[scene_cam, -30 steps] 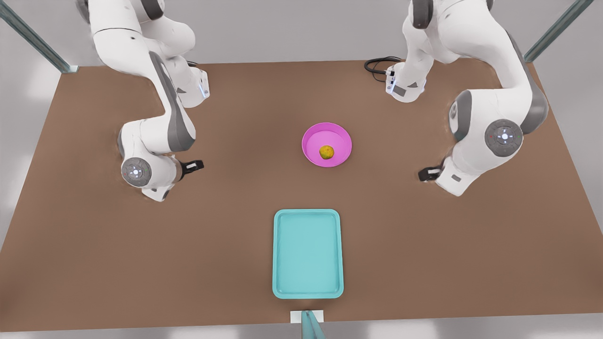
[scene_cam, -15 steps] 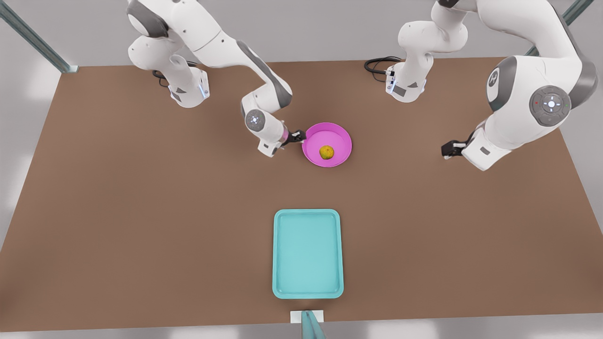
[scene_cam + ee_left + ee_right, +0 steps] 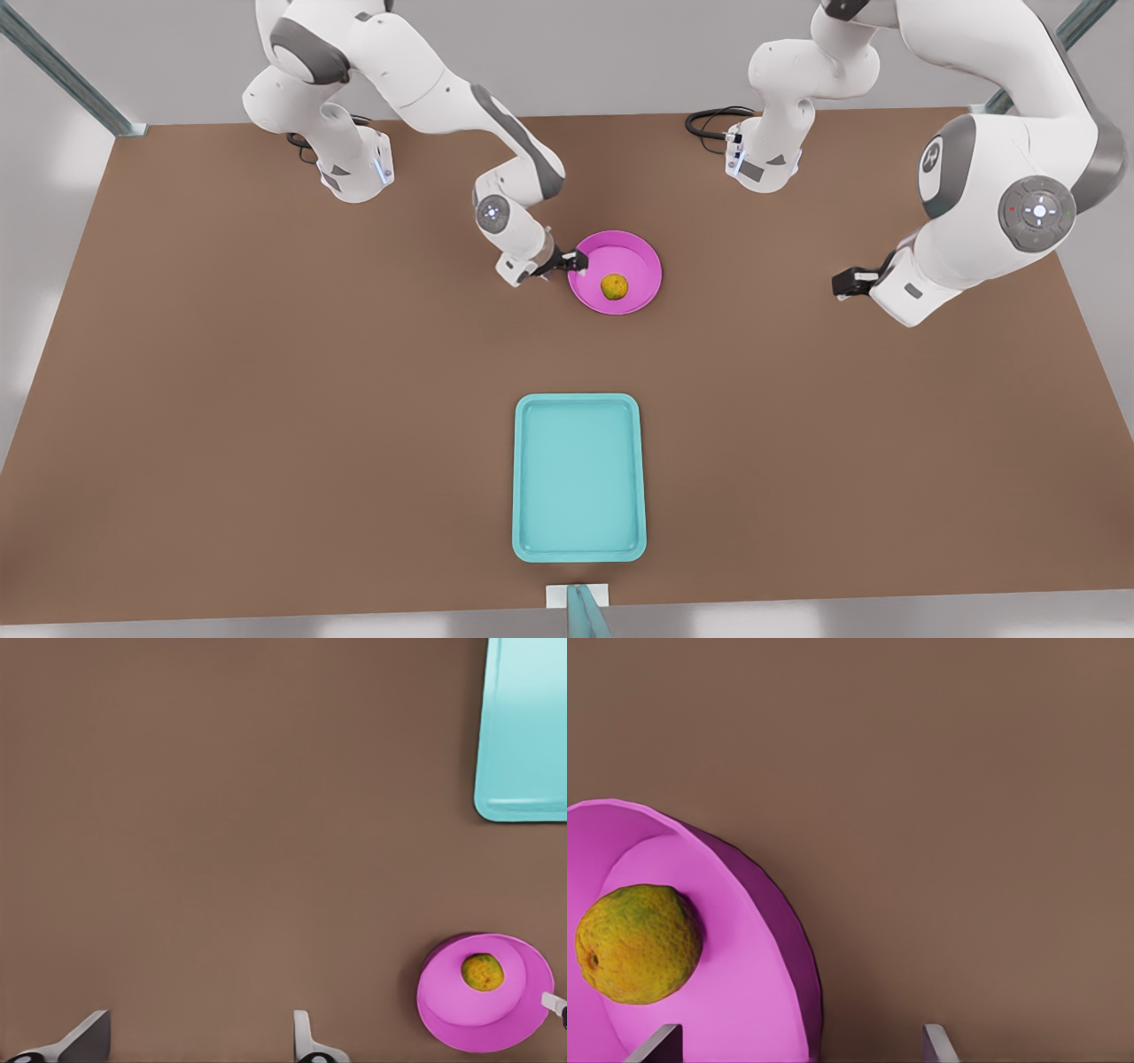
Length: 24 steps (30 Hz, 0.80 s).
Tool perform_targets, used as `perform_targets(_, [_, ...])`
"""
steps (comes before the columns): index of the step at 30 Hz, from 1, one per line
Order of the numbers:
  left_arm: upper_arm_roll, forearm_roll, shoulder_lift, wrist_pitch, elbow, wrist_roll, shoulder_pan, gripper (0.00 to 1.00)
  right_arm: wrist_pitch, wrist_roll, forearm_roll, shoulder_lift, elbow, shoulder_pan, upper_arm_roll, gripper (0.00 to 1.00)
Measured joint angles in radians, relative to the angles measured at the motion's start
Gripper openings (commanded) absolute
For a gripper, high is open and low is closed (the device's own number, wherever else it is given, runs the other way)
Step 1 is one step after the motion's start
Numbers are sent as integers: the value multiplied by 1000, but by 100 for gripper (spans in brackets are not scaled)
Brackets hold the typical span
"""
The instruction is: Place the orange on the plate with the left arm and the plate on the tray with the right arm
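Pink plate [image 3: 634,264] holding orange [image 3: 614,285], right gripper [image 3: 577,261] fingers [image 3: 661,1043] spread at its rim, left gripper [image 3: 841,283] spread, waiting apart

A brown table [image 3: 266,425] spans the scene (plain, matte surface). Black cables [image 3: 713,122] coil at its far edge, and a small white block [image 3: 558,595] sits at the near edge.

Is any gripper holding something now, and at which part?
Nothing is held. The right gripper, open, straddles the plate rim; the left gripper waits open.
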Motion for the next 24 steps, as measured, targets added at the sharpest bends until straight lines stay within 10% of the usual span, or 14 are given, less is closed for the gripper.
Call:
perform_targets(6, [2, -2, 0, -5, 3, 4, 1, 100, 11, 20, 0, 48, 42, 9, 5, 100])
perform_targets(9, [2, -2, -1, -7, 3, 6, 1, 100, 10, 25, 2, 52, 48, 9, 7, 59])
perform_targets(17, [3, -3, -9, -17, 4, 10, 1, 100, 4, 33, -1, 101, 92, 8, 14, 57])
perform_targets(24, [5, -14, -7, -33, 5, 12, 1, 100, -9, 39, -4, 112, 106, 2, 16, 31])
